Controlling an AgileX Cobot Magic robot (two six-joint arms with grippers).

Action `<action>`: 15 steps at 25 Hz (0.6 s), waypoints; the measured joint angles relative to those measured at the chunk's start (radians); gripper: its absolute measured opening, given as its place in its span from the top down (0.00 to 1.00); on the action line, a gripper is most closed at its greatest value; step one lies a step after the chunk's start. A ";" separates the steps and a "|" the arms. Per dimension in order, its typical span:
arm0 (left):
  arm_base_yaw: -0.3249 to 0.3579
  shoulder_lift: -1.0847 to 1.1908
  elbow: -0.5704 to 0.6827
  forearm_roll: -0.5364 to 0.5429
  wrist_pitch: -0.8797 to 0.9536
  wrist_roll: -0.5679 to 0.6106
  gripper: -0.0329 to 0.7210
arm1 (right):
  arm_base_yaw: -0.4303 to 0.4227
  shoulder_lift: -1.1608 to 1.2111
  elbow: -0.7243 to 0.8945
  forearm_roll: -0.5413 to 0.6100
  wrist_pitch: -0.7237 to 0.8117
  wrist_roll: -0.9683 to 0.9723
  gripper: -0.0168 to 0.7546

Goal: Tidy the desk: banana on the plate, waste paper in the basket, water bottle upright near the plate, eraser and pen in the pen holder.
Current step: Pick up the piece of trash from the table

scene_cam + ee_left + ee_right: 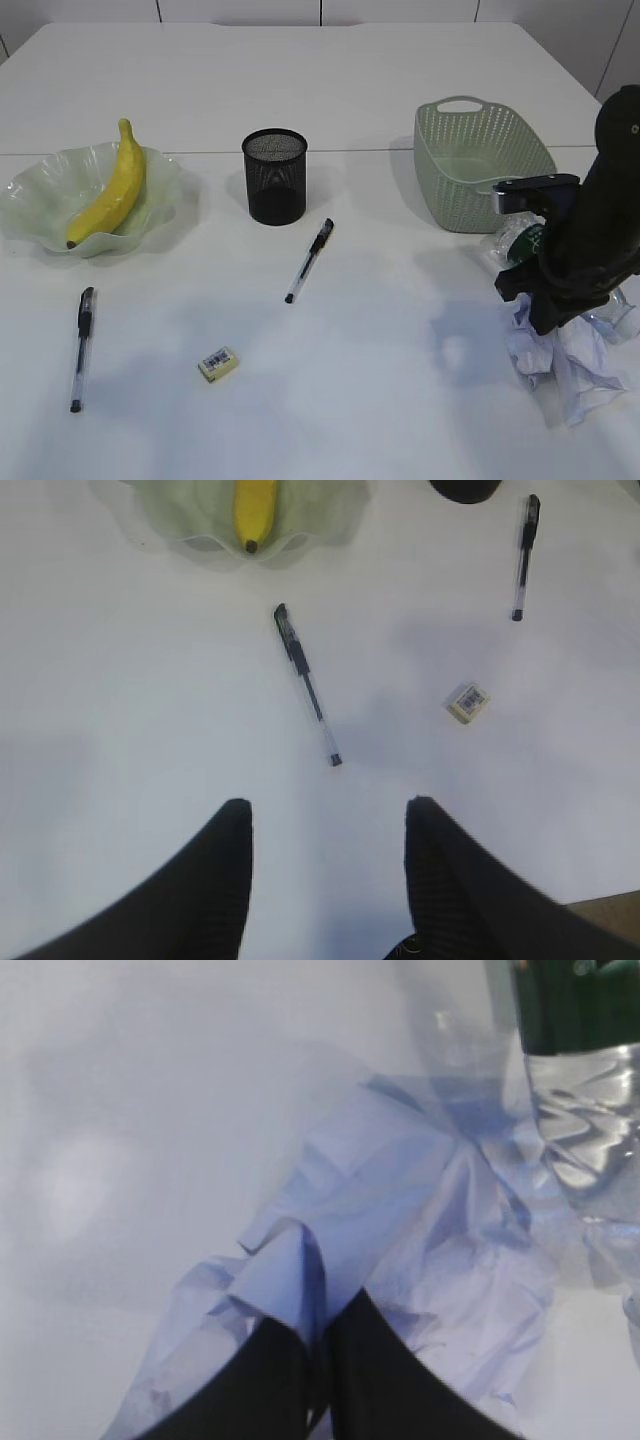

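Observation:
The yellow banana [112, 190] lies on the pale green plate [30, 200] at the left; it also shows in the left wrist view [254, 510]. Two pens lie on the table, one at the left [81, 345] and one near the middle [310, 259]. A small eraser [218, 363] lies in front. The black mesh pen holder [274, 176] stands upright. My right gripper [322, 1325] is shut on a fold of crumpled waste paper [560, 365] at the right. The clear water bottle [520, 240] lies on its side behind the paper. My left gripper [328, 815] is open and empty above the table.
The pale green basket [480, 160] stands at the back right, just behind the bottle. In the left wrist view the left pen [307, 683] and the eraser [467, 701] lie ahead of the jaws. The table's front edge shows at the lower right of that view.

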 joint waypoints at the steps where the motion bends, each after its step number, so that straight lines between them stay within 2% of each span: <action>1: 0.000 0.000 0.000 0.000 0.000 0.000 0.49 | 0.000 -0.002 0.000 0.002 0.003 0.000 0.97; 15: 0.000 0.000 0.000 0.000 0.000 0.000 0.49 | 0.000 -0.107 0.000 0.015 0.057 0.000 0.98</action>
